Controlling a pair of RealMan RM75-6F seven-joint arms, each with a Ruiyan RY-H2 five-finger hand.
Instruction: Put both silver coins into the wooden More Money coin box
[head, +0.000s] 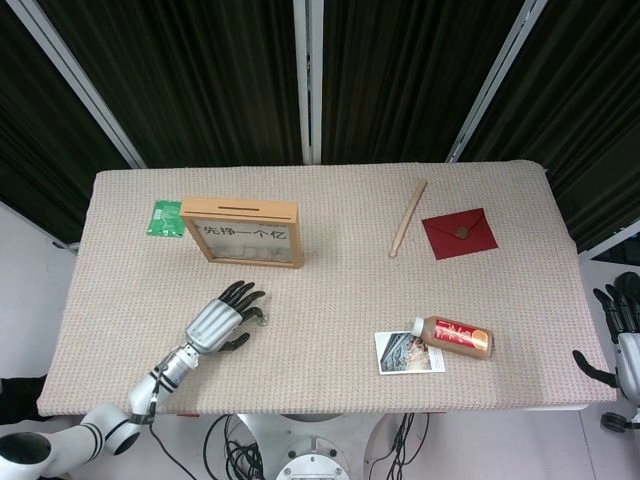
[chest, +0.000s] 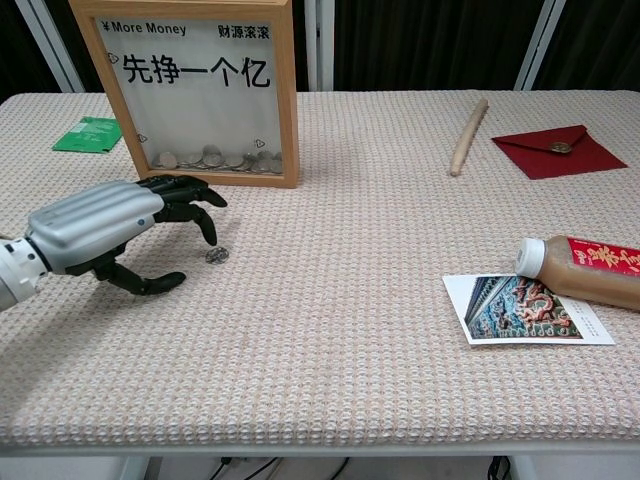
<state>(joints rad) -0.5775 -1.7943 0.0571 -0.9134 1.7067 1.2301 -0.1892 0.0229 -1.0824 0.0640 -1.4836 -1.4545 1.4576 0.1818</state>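
The wooden More Money coin box (head: 242, 232) (chest: 203, 88) stands upright at the back left, with several coins heaped behind its clear front. One silver coin (chest: 216, 255) (head: 262, 320) lies flat on the mat in front of the box. My left hand (head: 221, 319) (chest: 110, 225) hovers low just left of that coin, fingers spread and curved down, the tips almost over the coin, holding nothing. My right hand (head: 620, 330) hangs off the table's right edge, fingers apart and empty. A second loose silver coin is not visible.
A green packet (head: 164, 218) lies left of the box. A wooden stick (head: 407, 218) and a red envelope (head: 459, 233) lie at the back right. A bottle (head: 455, 336) rests on its side by a photo card (head: 408, 352) at the front right.
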